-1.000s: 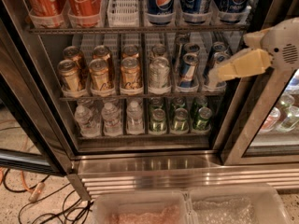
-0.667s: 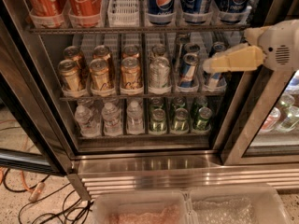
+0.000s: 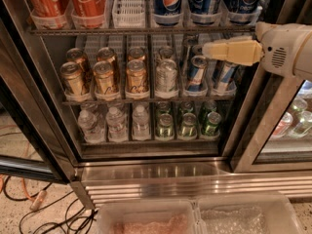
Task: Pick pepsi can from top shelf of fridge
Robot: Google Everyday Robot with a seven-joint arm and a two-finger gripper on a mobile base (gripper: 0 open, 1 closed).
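Looking at the fridge [image 3: 156, 172] with its door open, a lot is cropped. Three pepsi cans stand at the right end of the top shelf [image 3: 97, 30], and their tops all run out of the picture. The left pepsi can [image 3: 168, 1] shows its logo best, the next one along is half turned, and the third sits right above the arm. At the left end of the same shelf the Coke cans [image 3: 87, 1] are cut off the same way, with a white tray [image 3: 129, 4] between the two groups.

The gripper [image 3: 208, 50] hangs just under the right end of the top shelf, pointing left and not touching any can. It reads as one cream block from this side, so I can't tell if the jaws are wide or narrow. It and the white arm [image 3: 287, 52] cover part of the slim blue-and-silver cans [image 3: 197, 72] one level below the top shelf. The gold cans [image 3: 105, 74] and silver cans [image 3: 165, 77] share that level. Two levels below, the water bottles [image 3: 117, 123] and green cans [image 3: 187, 123] are murky behind the rail. Further below sit some clear bins [image 3: 146, 218], contents unreadable, and loose cables [image 3: 29, 204].

Compared with a second ago, the gripper has come up and slid a little left, from the middle of the slim cans to nearly the top shelf's rail. The cans haven't budged.
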